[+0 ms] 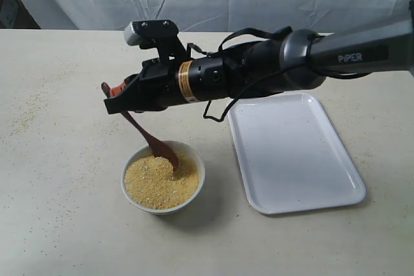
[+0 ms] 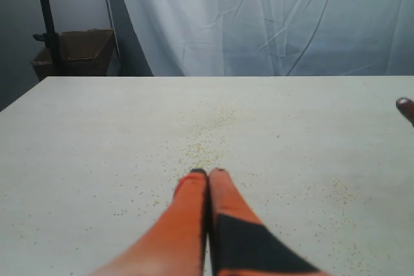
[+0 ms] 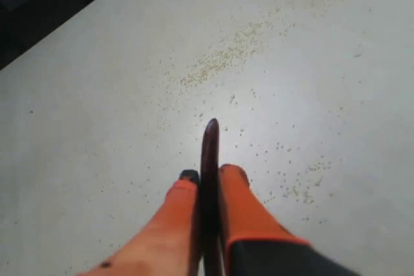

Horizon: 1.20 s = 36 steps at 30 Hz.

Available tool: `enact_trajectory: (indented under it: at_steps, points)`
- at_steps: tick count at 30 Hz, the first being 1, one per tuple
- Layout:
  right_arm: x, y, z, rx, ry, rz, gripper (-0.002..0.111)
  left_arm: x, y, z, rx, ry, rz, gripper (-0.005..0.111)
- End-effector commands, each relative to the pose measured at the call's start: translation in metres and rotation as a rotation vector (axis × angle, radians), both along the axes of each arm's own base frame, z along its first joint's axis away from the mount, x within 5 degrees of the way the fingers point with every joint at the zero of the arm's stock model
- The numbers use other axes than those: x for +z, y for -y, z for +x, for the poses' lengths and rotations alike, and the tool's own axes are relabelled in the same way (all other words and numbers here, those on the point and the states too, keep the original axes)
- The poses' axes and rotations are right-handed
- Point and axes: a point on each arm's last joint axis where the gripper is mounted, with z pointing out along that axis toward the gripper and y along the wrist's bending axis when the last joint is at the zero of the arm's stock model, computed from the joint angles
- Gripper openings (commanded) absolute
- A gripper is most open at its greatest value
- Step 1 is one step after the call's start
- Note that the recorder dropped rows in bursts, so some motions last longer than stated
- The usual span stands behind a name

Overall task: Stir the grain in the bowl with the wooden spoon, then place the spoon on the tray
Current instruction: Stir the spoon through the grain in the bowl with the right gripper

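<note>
The white bowl point(image 1: 196, 167) sits near the table's front, filled with yellow-orange grain point(image 1: 154, 184). The dark wooden spoon point(image 1: 151, 138) slants down into it, with its head buried in the grain at the bowl's far right side. My right gripper point(image 1: 116, 98) reaches across from the right and is shut on the upper handle. In the right wrist view the spoon's handle point(image 3: 211, 135) sticks out between the right gripper's point(image 3: 210, 174) orange fingers. The white tray point(image 1: 294, 156) lies right of the bowl. My left gripper point(image 2: 208, 172) is shut on nothing above bare table, and the spoon's handle tip point(image 2: 406, 106) shows at that view's edge.
Loose spilled grains point(image 1: 26, 111) lie scattered on the beige table left of the bowl, and also show as spilled grains point(image 2: 207, 141) and spilled grains point(image 3: 223, 59) in the wrist views. White curtain hangs behind the table. A brown box point(image 2: 74, 53) stands beyond its far corner.
</note>
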Motion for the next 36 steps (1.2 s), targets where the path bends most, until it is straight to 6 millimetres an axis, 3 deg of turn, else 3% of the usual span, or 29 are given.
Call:
enact_trajectory:
  at_steps: [1,5,11,15,19,24,28,32,36]
  points:
    - [0.03,0.007,0.002,-0.04,0.089,0.003,-0.001,0.0,0.0,0.0,0.002,0.003,0.001,0.0]
    - [0.03,0.01,0.005,-0.083,0.105,-0.038,-0.001,0.0,0.0,0.0,0.002,0.003,0.001,0.0]
    - [0.005,0.011,0.01,-0.114,0.072,-0.105,-0.001,0.0,0.0,0.0,0.002,0.003,0.001,0.0]
    - [-0.013,0.003,0.006,-0.047,0.013,-0.069,-0.001,0.0,0.0,0.0,0.002,0.003,0.001,0.0]
    - [-0.001,0.002,0.003,-0.026,0.005,-0.003,-0.001,0.0,0.0,0.0,0.002,0.003,0.001,0.0]
    - [0.039,0.009,0.002,-0.05,0.141,-0.003,-0.001,0.0,0.0,0.0,0.002,0.003,0.001,0.0]
    - [0.017,0.012,0.011,-0.118,0.128,-0.104,-0.001,0.0,0.0,0.0,0.002,0.003,0.001,0.0]
    - [-0.01,0.0,0.002,-0.016,-0.007,-0.015,-0.001,0.0,0.0,0.0,0.002,0.003,0.001,0.0]
    - [-0.002,-0.005,-0.004,0.006,-0.018,0.014,-0.001,0.0,0.0,0.0,0.002,0.003,0.001,0.0]
